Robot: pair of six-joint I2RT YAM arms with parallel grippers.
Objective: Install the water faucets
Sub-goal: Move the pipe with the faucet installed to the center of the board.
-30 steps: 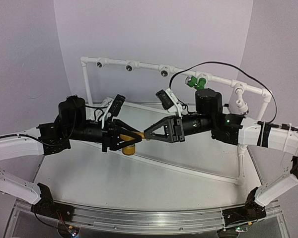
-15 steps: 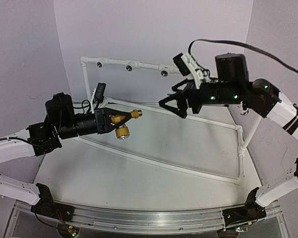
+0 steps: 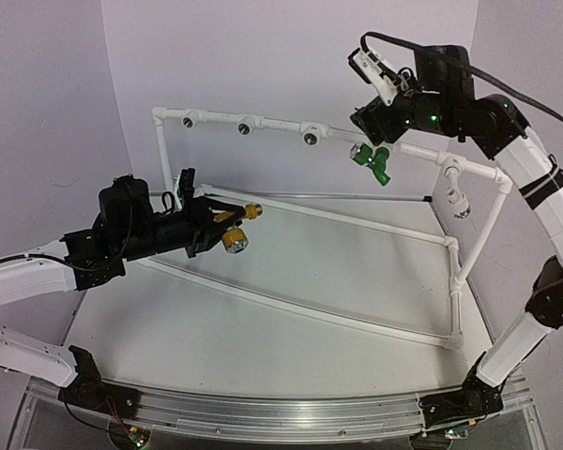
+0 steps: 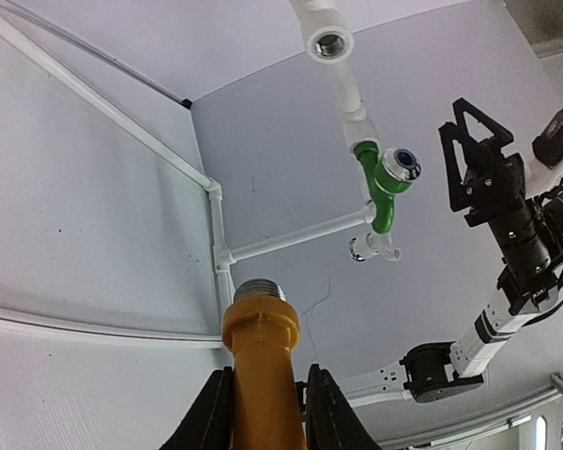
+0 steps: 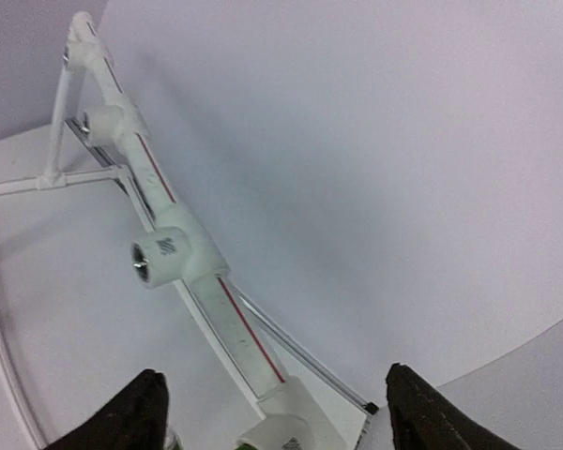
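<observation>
Yellow-orange plastic tap [image 4: 261, 356]: amber body, brass-coloured threaded end. Green plastic tap [image 4: 387, 192]: bright green, silvery end, blue spot in its round cap. White plastic pipe frame [image 3: 263, 123]: dark round sockets, thin red stripe along one pipe. Left gripper [image 4: 261, 394] and right gripper [image 5: 272, 375]: black. Right arm [image 3: 544, 187]: white, black joints, green lights. Desk [image 3: 263, 356]: pale grey-white.
</observation>
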